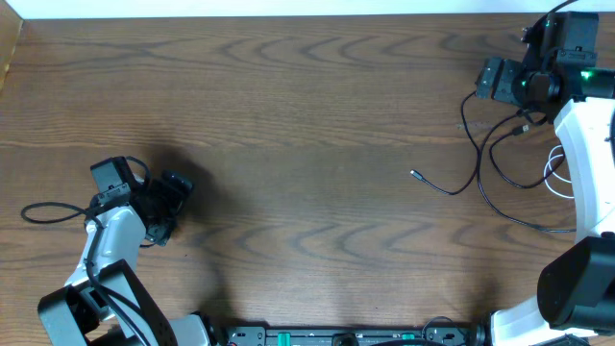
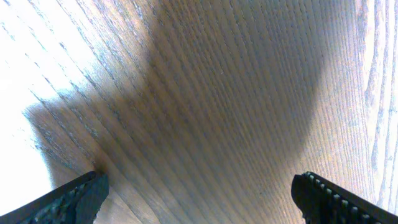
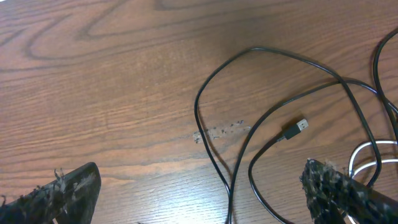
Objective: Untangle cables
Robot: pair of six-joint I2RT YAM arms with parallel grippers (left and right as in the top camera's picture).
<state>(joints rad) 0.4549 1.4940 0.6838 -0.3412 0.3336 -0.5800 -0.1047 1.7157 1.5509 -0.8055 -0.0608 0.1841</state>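
Observation:
The cables lie in a loose tangle at the right side of the table. In the overhead view, thin black cables (image 1: pixel 483 165) loop and cross, with one small plug end (image 1: pixel 415 174) pointing toward the table's middle. A white cable (image 1: pixel 554 174) curls beside the right arm. My right gripper (image 1: pixel 487 79) hangs open just behind the tangle. Its wrist view shows black cable loops (image 3: pixel 214 149) between the fingers, a USB plug (image 3: pixel 297 129) and the white cable (image 3: pixel 362 155), none held. My left gripper (image 1: pixel 175 206) is open at the left, far from the cables, over bare wood (image 2: pixel 205 93).
A thicker black cord (image 1: pixel 48 212) from the left arm loops on the wooden table (image 1: pixel 288 115) near its left edge. The right arm's white link (image 1: pixel 588 163) crosses over part of the tangle. The arm bases (image 1: pixel 336 336) line the front edge.

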